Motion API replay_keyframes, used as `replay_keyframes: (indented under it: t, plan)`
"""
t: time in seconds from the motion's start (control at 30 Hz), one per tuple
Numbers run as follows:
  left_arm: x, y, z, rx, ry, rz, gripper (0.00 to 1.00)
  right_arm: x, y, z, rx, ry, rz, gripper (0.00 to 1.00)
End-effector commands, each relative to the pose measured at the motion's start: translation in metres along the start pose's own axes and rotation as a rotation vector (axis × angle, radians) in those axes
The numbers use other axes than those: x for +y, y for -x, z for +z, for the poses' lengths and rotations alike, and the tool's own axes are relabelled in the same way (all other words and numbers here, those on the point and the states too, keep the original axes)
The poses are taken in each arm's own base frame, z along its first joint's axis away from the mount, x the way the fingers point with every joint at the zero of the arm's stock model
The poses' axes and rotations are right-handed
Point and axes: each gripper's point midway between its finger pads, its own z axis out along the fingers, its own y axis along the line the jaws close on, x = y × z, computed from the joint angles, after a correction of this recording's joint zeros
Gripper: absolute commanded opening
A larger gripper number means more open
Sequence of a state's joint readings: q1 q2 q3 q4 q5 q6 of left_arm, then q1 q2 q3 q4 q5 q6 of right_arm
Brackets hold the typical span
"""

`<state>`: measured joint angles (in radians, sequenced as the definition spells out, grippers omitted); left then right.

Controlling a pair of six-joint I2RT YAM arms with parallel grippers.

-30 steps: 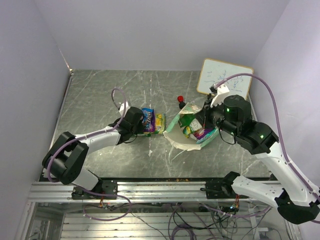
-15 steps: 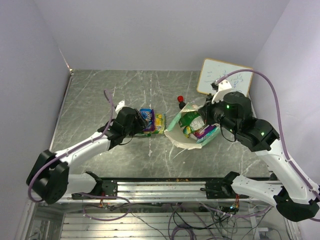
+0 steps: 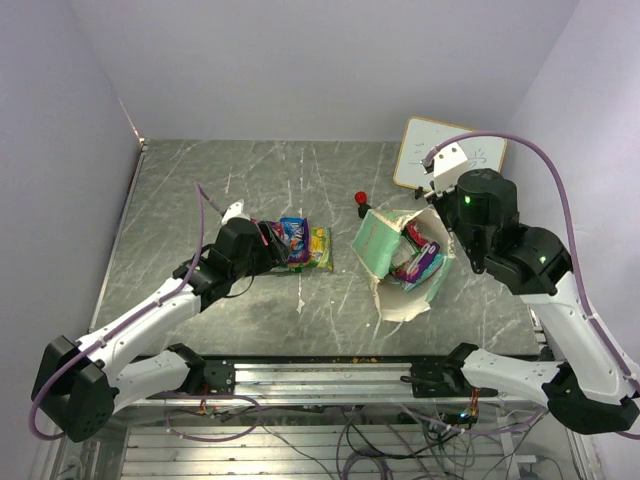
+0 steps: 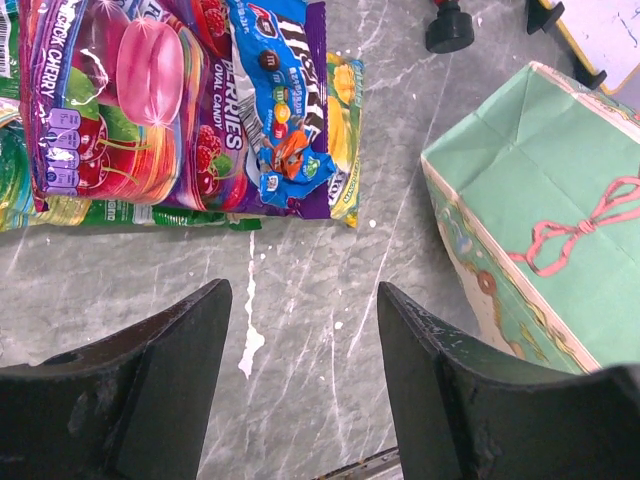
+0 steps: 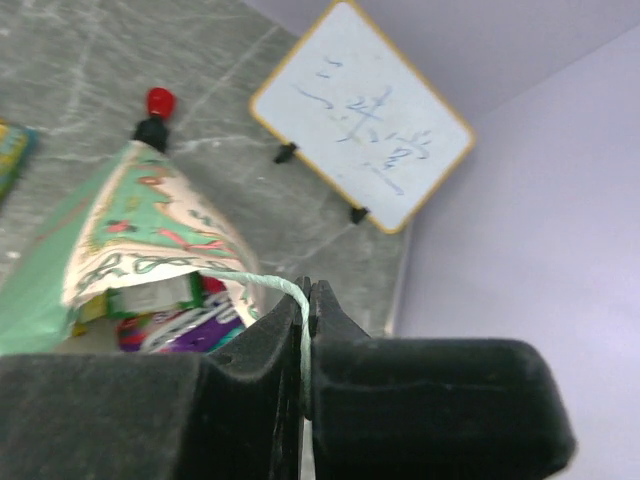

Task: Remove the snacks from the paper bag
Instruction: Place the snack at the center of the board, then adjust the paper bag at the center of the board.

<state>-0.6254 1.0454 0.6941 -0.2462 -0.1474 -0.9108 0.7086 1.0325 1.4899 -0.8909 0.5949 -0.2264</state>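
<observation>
Several snacks [image 3: 300, 243] lie on the table: a pink-magenta cherry packet [image 4: 130, 100], a blue packet [image 4: 285, 100] and a yellow-green one [image 4: 345, 130] under it. My left gripper [image 3: 268, 240] stands open just short of them, its jaws [image 4: 303, 300] empty over bare table. The mint-green paper bag [image 3: 378, 243] sits to the right, its side [image 4: 540, 200] showing a pink bow. More snacks [image 3: 420, 262] show in the bag's mouth, purple and green [image 5: 170, 320]. My right gripper [image 5: 308, 290] is shut on the bag's cord handle [image 5: 260, 283], above the bag [image 5: 130, 220].
A white board [image 3: 450, 155] with writing stands at the back right, right behind the bag and my right arm. A small red-and-black knob [image 3: 361, 203] stands just behind the bag's left corner. Walls close the table on the left, back and right.
My left gripper opened, let go of a packet onto the pile and drew back toward the left. My right gripper pulled the handle up and right, turning and shifting the bag.
</observation>
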Motion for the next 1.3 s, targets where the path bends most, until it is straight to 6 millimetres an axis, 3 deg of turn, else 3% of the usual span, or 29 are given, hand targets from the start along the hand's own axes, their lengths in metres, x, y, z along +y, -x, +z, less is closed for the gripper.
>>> replay_keyframes:
  t: [0.0,0.13,0.27,0.4,0.53,0.6,0.7,0.87,0.93,1.07,1.27]
  plan:
    - [-0.017,0.008,-0.011,-0.001,-0.072,0.043,0.71,-0.048,0.029,-0.018,-0.055,-0.151,-0.120,0.00]
    - [-0.023,0.008,-0.015,0.015,-0.099,0.070,0.70,-0.041,0.029,-0.017,-0.027,-0.112,-0.101,0.00]
    - [-0.026,0.008,-0.020,0.021,-0.119,0.082,0.70,-0.013,0.021,-0.014,-0.005,0.004,0.028,0.00]
    - [-0.029,0.005,-0.024,0.033,-0.143,0.084,0.70,0.043,0.014,-0.016,0.006,0.253,0.193,0.00]
    - [-0.036,0.002,-0.028,0.051,-0.188,0.097,0.70,0.129,0.012,-0.038,0.006,0.697,0.290,0.00]
    - [-0.040,0.000,-0.029,0.064,-0.208,0.108,0.70,0.143,0.011,-0.043,0.012,0.758,0.354,0.00]
    - [-0.045,0.000,-0.031,0.073,-0.231,0.123,0.70,0.116,0.017,-0.036,-0.054,0.615,0.396,0.00]
    - [-0.053,0.002,-0.033,0.079,-0.257,0.142,0.70,0.025,0.025,-0.026,-0.166,0.179,0.323,0.00]
    - [-0.055,0.003,-0.033,0.089,-0.262,0.156,0.70,0.000,0.028,-0.023,-0.176,0.059,0.253,0.00]
    - [-0.065,0.009,-0.037,0.093,-0.276,0.189,0.70,-0.033,0.028,-0.013,-0.124,-0.135,0.079,0.00]
    - [-0.071,0.018,-0.047,0.087,-0.278,0.238,0.70,-0.064,0.039,-0.005,-0.137,-0.300,-0.156,0.00]
